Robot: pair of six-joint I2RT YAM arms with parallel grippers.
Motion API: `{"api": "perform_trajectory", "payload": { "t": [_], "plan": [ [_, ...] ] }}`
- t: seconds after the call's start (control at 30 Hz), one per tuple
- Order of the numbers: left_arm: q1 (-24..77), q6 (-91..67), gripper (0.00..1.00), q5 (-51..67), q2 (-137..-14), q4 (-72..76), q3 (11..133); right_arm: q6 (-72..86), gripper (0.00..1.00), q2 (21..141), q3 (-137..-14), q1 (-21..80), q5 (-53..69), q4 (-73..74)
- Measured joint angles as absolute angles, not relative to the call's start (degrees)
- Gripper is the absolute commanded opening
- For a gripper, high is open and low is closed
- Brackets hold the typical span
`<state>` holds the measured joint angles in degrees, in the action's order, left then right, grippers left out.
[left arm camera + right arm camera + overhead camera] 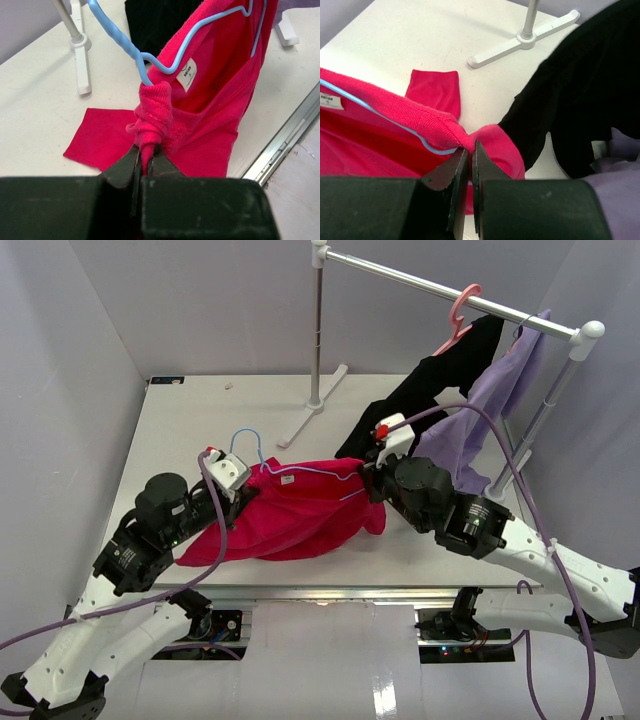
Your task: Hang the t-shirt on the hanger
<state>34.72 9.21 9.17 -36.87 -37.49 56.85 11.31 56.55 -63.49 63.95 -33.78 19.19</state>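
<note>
The red t-shirt (290,515) is held stretched between my two grippers well above the table. The light-blue hanger (247,440) has its hook sticking out past the collar on the left, and its wire arm runs inside the neck opening. My left gripper (243,490) is shut on a bunched part of the t-shirt's collar (150,120), right below the hanger's neck (125,47). My right gripper (368,480) is shut on the t-shirt's collar edge (427,122), with the hanger's wire (385,117) just under that edge.
A white clothes rack (315,350) stands at the back. A pink hanger (460,315), a black garment (440,380) and a lavender garment (500,390) hang on its bar. The black garment (580,90) hangs close beside my right gripper. The table's front edge (285,135) is near.
</note>
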Motion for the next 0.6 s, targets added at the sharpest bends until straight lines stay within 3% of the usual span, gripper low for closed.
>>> {"api": "perform_trajectory", "payload": {
  "t": [0.6],
  "plan": [
    [35.2, 10.1, 0.00, 9.2, -30.2, -35.7, 56.5, 13.1, 0.08, 50.4, -59.9, 56.5, -29.4, 22.6]
  ]
}}
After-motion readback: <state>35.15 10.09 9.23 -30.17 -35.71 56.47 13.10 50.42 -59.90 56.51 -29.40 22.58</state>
